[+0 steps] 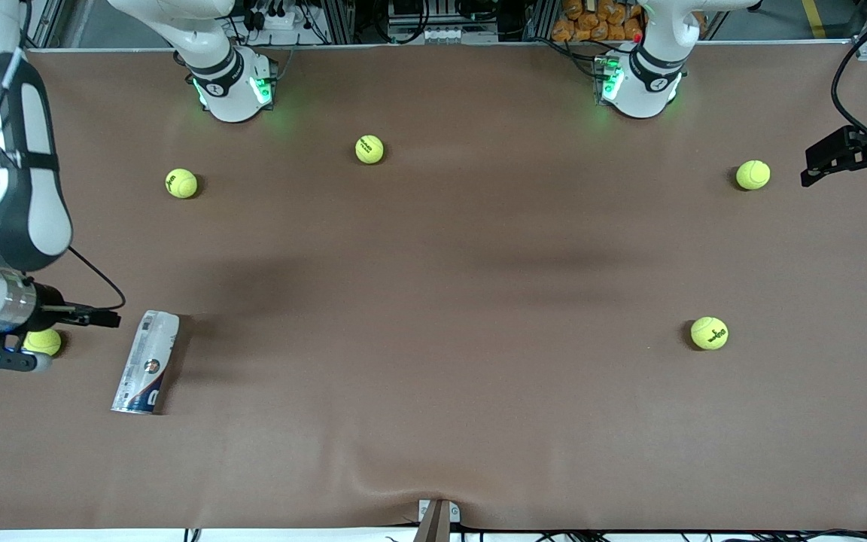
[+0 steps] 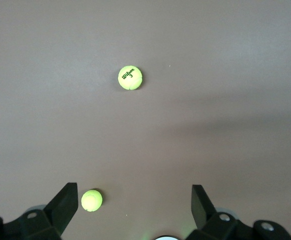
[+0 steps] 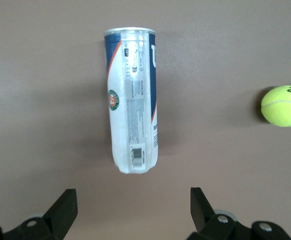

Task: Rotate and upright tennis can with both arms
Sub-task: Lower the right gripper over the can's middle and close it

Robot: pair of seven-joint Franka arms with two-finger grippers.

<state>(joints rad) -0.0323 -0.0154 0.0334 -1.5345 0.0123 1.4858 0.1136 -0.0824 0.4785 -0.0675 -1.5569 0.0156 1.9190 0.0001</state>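
Observation:
The tennis can (image 1: 147, 363) lies on its side on the brown table, near the right arm's end and toward the front camera. It has a white, navy and red label. In the right wrist view the can (image 3: 132, 100) lies lengthwise ahead of the fingers, apart from them. My right gripper (image 1: 98, 316) hovers beside the can's farther end, open and empty (image 3: 134, 210). My left gripper (image 1: 813, 165) waits above the left arm's end of the table, open and empty (image 2: 134, 210), away from the can.
Several yellow-green tennis balls lie about. One (image 1: 42, 342) is partly under my right gripper and shows in the right wrist view (image 3: 283, 105). Others (image 1: 181, 183), (image 1: 369, 149) lie nearer the bases. Two (image 1: 752, 175), (image 1: 709, 333) lie toward the left arm's end.

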